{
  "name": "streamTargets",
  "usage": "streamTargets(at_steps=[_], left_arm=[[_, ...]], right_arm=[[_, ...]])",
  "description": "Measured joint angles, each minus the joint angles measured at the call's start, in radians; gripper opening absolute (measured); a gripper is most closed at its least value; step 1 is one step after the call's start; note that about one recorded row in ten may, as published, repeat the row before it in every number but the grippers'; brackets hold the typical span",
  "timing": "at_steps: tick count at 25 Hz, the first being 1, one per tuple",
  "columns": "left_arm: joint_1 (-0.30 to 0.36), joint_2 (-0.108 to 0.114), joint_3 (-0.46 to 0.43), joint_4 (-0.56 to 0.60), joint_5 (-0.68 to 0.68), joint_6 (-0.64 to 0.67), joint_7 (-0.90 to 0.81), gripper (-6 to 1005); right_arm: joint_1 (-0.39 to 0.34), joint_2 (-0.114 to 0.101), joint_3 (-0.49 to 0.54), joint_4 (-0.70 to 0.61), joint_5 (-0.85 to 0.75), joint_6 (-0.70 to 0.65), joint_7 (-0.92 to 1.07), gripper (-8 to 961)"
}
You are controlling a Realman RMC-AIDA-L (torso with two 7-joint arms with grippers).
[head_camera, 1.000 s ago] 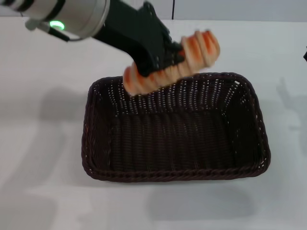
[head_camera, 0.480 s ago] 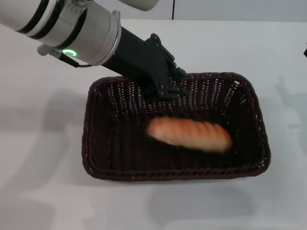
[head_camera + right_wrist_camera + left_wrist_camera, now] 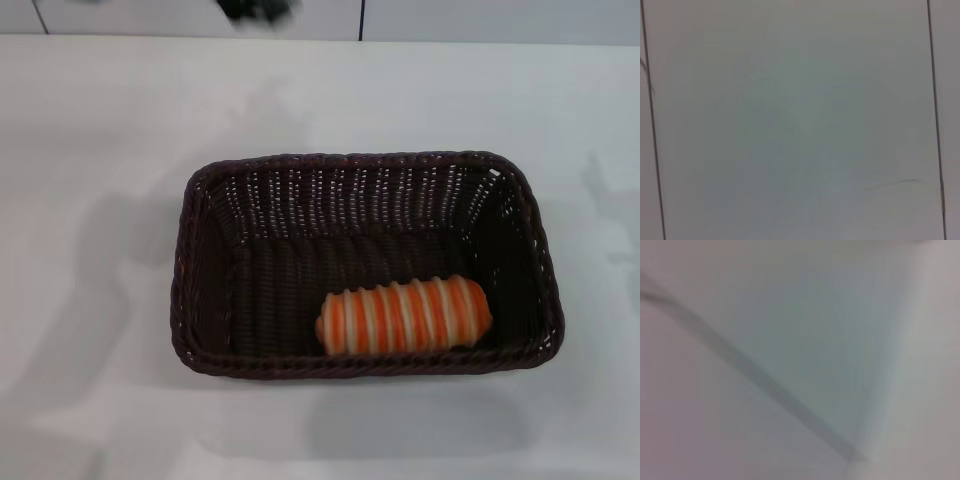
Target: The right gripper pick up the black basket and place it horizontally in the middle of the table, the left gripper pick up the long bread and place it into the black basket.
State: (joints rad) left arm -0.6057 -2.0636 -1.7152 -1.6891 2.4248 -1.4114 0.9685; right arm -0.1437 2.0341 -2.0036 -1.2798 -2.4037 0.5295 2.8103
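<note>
The long bread [image 3: 404, 316] lay inside the black basket [image 3: 200, 300]; the left gripper [image 3: 256, 10] was a far-off blur; I couldn't tell if it was open.

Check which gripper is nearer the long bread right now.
Left. A dark blur at the head view's top edge looks like the left gripper, far behind the long bread in the black basket. Right gripper isn't in view.

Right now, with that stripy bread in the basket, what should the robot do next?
Probably nothing beyond parking its arms: the long bread lies flat inside the black basket, which sits lengthwise mid-table. No gripper is clearly in view over it.
</note>
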Motion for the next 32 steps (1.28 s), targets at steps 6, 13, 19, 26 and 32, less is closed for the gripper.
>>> streamTargets(at_steps=[6,13,19,26,32], left_arm=[[0.239,-0.006,0.132,0.173,0.435,1.267,-0.118,774],[0.400,0.003,0.142,0.419,0.334,2.001,-0.509,786],[0.412,0.005,0.103,0.687,0.350,2.169,-0.797,786],[0.370,0.004,0.070,1.110,0.351,2.378,-1.012,786],[0.370,-0.002,0.154,1.261,0.353,2.412,-1.015,786]], right_arm=[[-0.008,0.003,0.008,0.005,0.000,0.003,0.000,839],[-0.002,0.038,0.004,0.149,-0.006,0.233,-0.002,839],[0.007,0.042,-0.003,0.230,-0.012,0.355,0.002,839],[0.031,0.044,-0.009,0.399,-0.006,0.567,0.038,839],[0.024,0.041,-0.023,0.500,0.016,0.593,0.139,839]])
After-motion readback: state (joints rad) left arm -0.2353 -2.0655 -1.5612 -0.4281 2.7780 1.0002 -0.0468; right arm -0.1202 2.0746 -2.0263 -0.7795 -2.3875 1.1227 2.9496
